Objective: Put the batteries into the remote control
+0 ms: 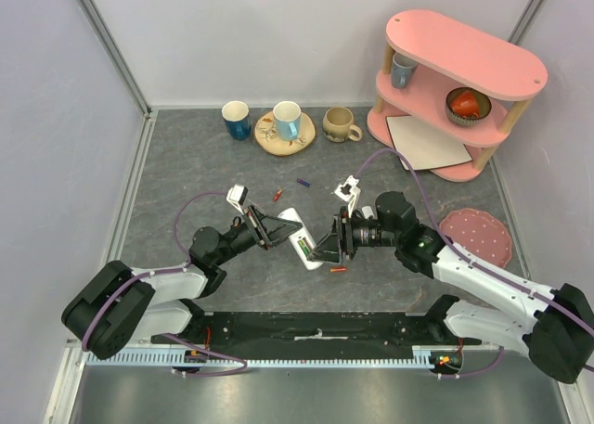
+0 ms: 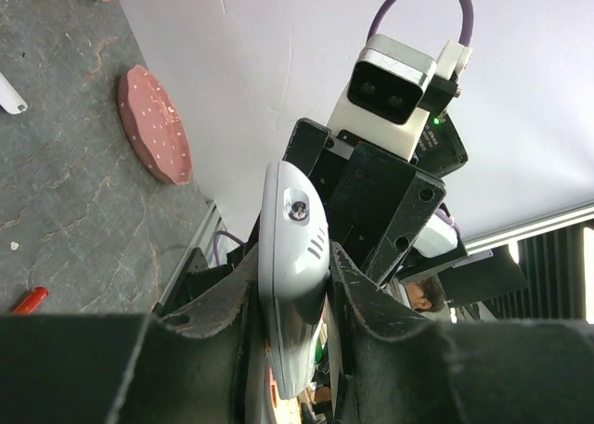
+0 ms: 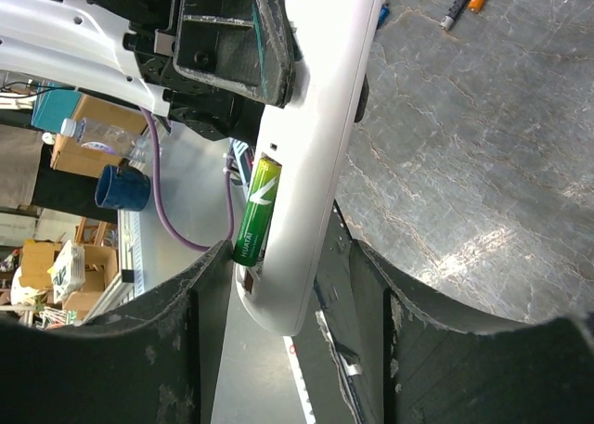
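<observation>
The white remote control is held off the table between both grippers. My left gripper is shut on its upper end, seen edge-on in the left wrist view. My right gripper straddles the lower end. Its left finger touches the bottom of a green battery lying tilted in the open compartment, and its right finger sits at the remote's back. Loose batteries lie on the table: a red-orange one, a purple one and a red one.
Three mugs stand at the back, one on a wooden coaster. A pink two-tier shelf at back right holds a cup, a bowl and a white card. A pink dotted plate lies on the right.
</observation>
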